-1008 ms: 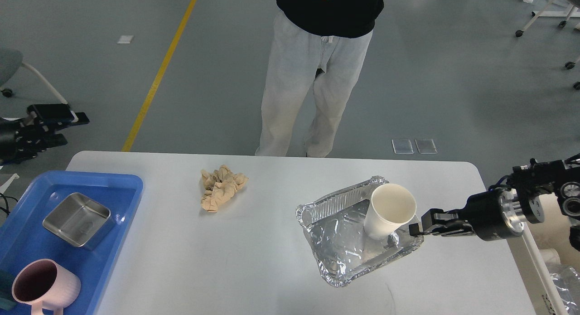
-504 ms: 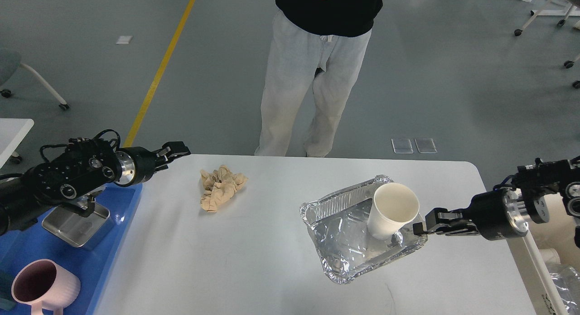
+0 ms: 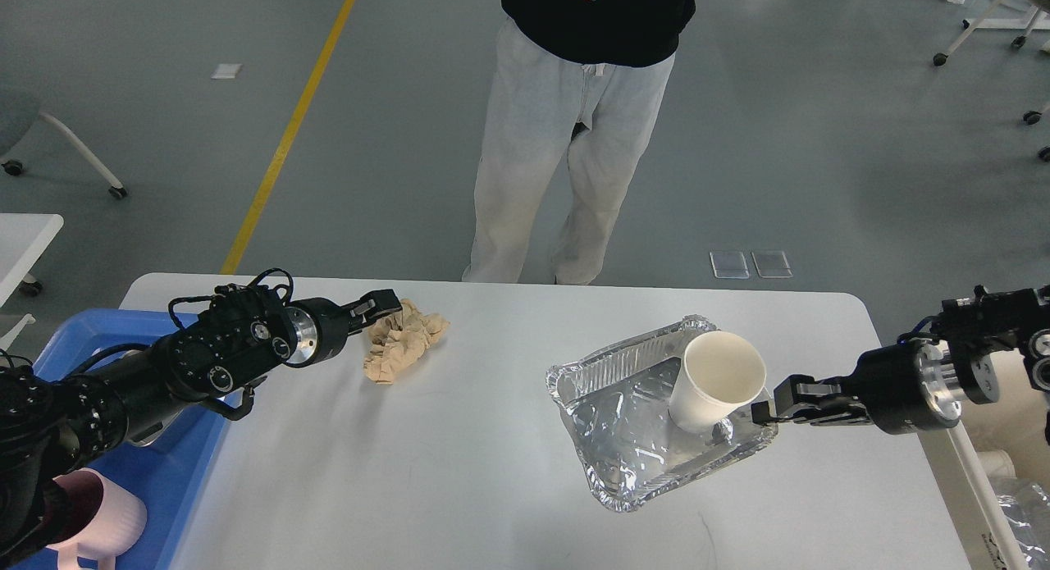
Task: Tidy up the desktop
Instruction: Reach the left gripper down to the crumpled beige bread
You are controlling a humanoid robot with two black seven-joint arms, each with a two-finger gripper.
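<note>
Blue tray (image 3: 197, 439) at far L edge, holding a pink mug (image 3: 98, 521). L gripper (image 3: 379, 304), well back over the tray 0.5 s ago, now reaches the crumpled brown paper (image 3: 404, 339) on the counter (image 3: 459, 488); fingers seen end-on, spread cannot be told. Judged: paper pickup is next. Centre-R: foil tray (image 3: 632, 447) w/ paper cup (image 3: 714, 380) inside. R gripper (image 3: 769, 409) fingers pinch foil rim, position unchanged. Person (image 3: 574, 127) stands beyond the far edge.
</note>
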